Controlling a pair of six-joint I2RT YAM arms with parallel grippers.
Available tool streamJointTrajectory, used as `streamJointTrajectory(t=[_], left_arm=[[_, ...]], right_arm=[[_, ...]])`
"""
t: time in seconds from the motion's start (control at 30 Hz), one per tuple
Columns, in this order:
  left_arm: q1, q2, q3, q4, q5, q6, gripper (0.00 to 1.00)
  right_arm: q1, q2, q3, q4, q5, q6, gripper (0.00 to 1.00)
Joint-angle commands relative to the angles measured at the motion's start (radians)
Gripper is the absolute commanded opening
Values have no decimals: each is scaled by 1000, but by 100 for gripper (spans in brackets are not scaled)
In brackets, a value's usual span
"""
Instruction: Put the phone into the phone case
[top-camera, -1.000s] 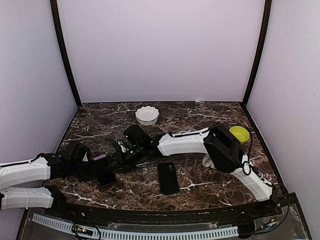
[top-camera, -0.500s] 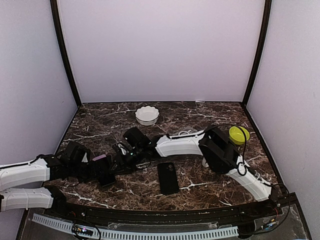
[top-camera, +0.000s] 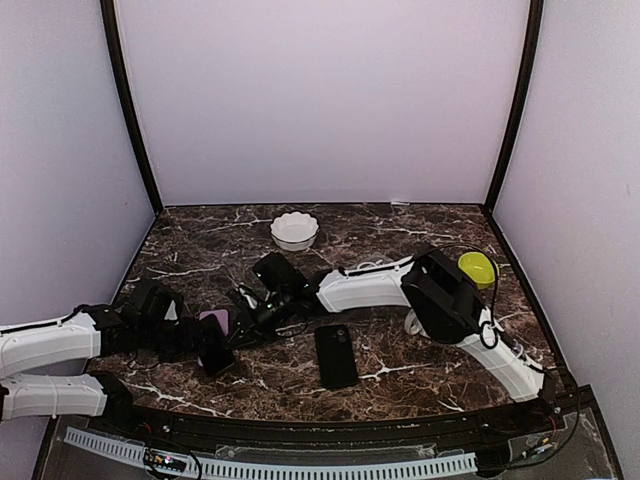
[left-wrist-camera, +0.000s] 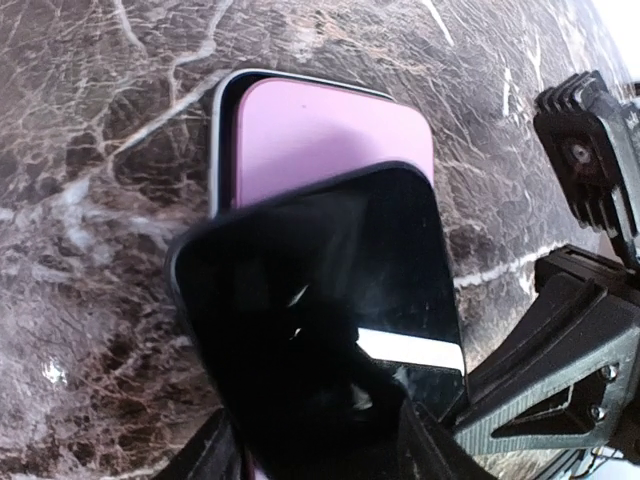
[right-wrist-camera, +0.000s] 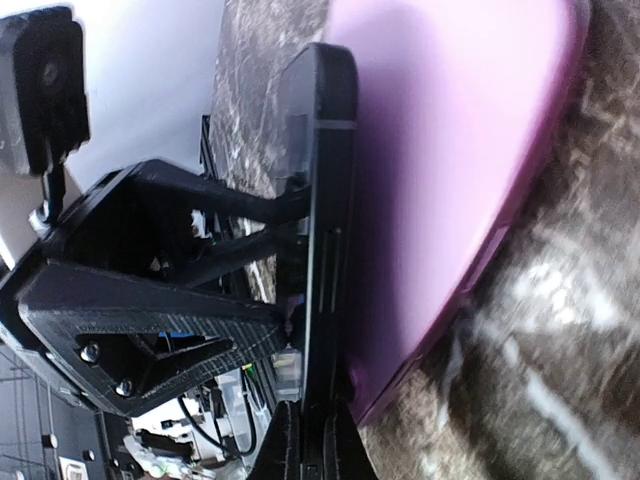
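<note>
Over on the left, more pink case (left-wrist-camera: 320, 130) shows vs 1s ago, so the phone (left-wrist-camera: 320, 310) clamped in my right gripper sits tilted over its near end, not seated yet; left gripper: can't tell if shut.

We see the phone (left-wrist-camera: 320, 300) tilted over the phone case (left-wrist-camera: 320, 125) on the bench (top-camera: 400, 225), a bowl (top-camera: 294, 230) well behind them.
</note>
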Motion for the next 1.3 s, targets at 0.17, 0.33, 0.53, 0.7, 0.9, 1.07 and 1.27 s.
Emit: streamJointTrajectory(t=[0.17,0.33,0.53,0.7,0.9,1.07,1.27], left_arm=[[-6,-59,80,-98,4,128,63],[-6,-31,131,-77,73,237,68],[-68,34,169,47,323,366,69],[-149,7,193,105,343,495,72],[-160,14,234,84,390,674,73],[-204,57,222,174,477,765,74],[-231,167,261,177,490,938,75]], right_arm=[[-24,-224,-192,-58,44,-215,0],[-40,-286,-275,-133,55,-364,0],[-45,-418,-402,-271,115,-624,0],[-46,-550,-615,-165,123,-692,0],[-46,-679,-788,-48,138,-745,0],[-46,-748,-886,52,169,-774,0],[-45,-809,-939,100,188,-807,0]])
